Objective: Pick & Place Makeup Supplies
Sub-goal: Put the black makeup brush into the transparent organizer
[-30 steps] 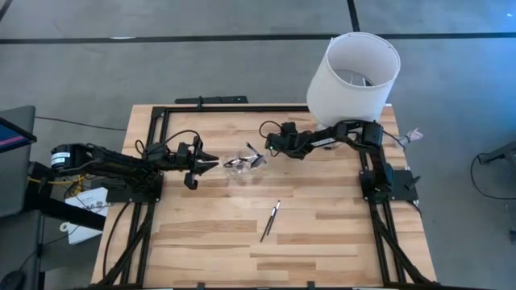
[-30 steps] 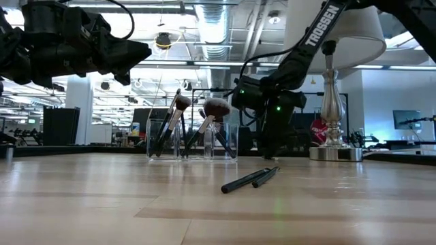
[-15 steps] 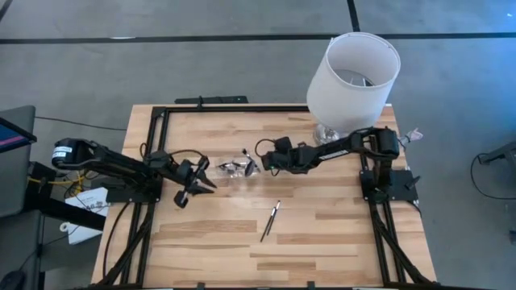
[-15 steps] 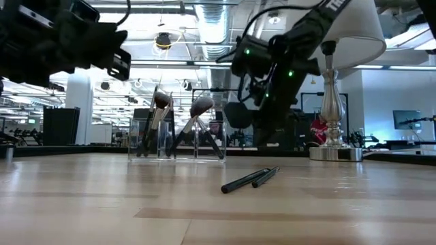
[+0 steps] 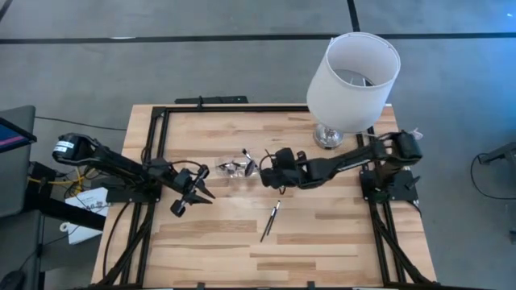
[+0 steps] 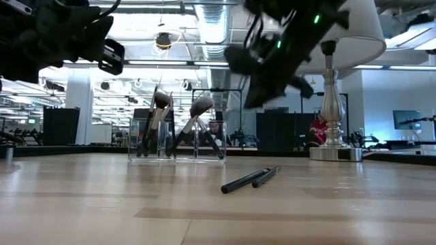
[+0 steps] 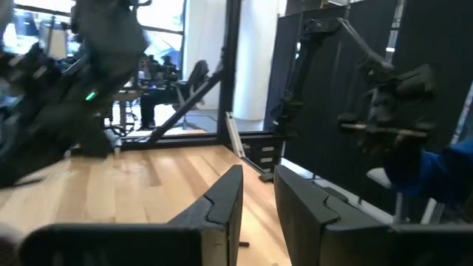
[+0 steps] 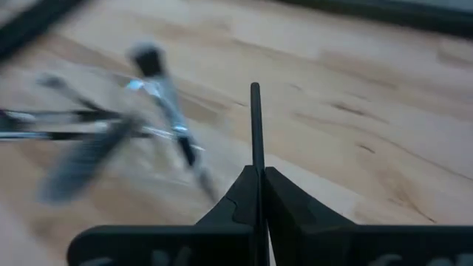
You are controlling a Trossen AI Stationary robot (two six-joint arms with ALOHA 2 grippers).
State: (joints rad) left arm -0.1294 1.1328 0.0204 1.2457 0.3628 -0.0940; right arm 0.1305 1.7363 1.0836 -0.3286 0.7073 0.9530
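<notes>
A clear holder (image 5: 236, 167) (image 6: 177, 139) stands on the table's middle with several makeup brushes upright or leaning in it, heads up. Two thin black brushes (image 5: 270, 220) (image 6: 251, 178) lie flat on the wood nearer the near edge. My right gripper (image 5: 263, 174) (image 8: 259, 181) hovers just right of the holder, raised above the table, shut on a thin black brush. My left gripper (image 5: 205, 188) (image 7: 259, 199) hangs left of the holder, above the table, open by a narrow gap and empty. My right gripper pinches a thin black brush handle (image 8: 255, 133) between its two fingers. The handle runs along the fingers and sticks out straight past their tips. It is lifted clear of the table; its far end (image 8: 254, 87) touches nothing.
A tall lamp with a white shade (image 5: 352, 72) stands by its metal base (image 6: 334, 151) at the far right corner. A black frame (image 5: 161, 113) edges the table. Bare wood (image 5: 322, 250) lies along the near side.
My right gripper has swung from the far side of the holder toward the near edge and risen, staying shut. The holder has slid a little toward the table's left. My left gripper has drawn back toward the near edge and left.
</notes>
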